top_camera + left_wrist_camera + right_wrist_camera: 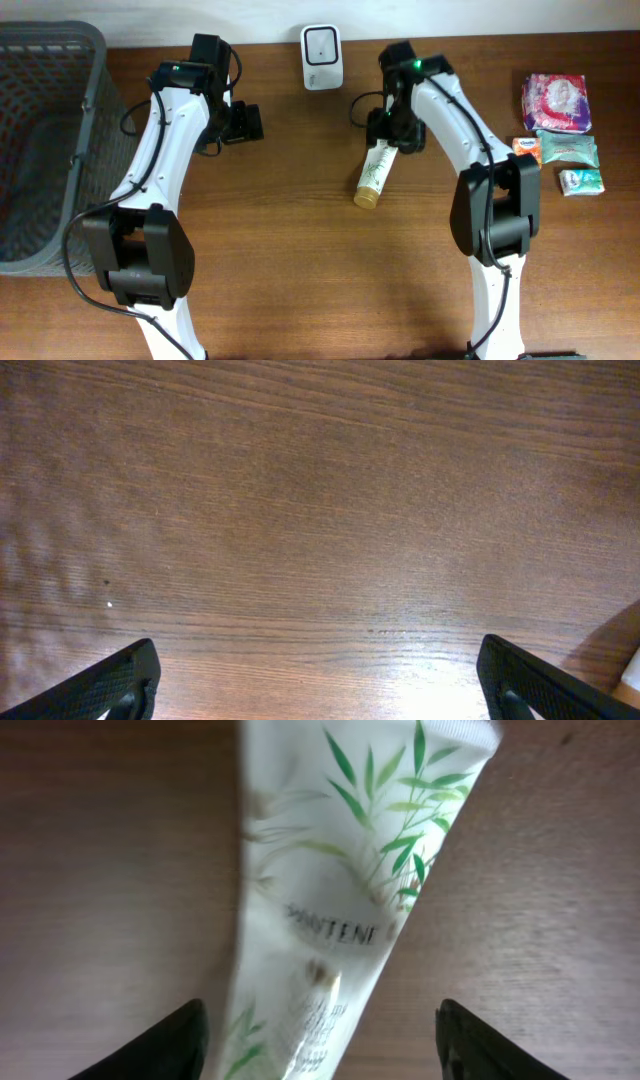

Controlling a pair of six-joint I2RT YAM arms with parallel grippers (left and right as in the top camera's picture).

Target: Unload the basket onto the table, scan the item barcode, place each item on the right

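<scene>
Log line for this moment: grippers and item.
left gripper: open, over table | right gripper: open, straddling tube | tube: lying on table, apart from scanner

One white tube [374, 172]; one white scanner [322, 57]; one grey basket [50, 38]; four small packets [556, 100]; two arms [165, 130].
</scene>
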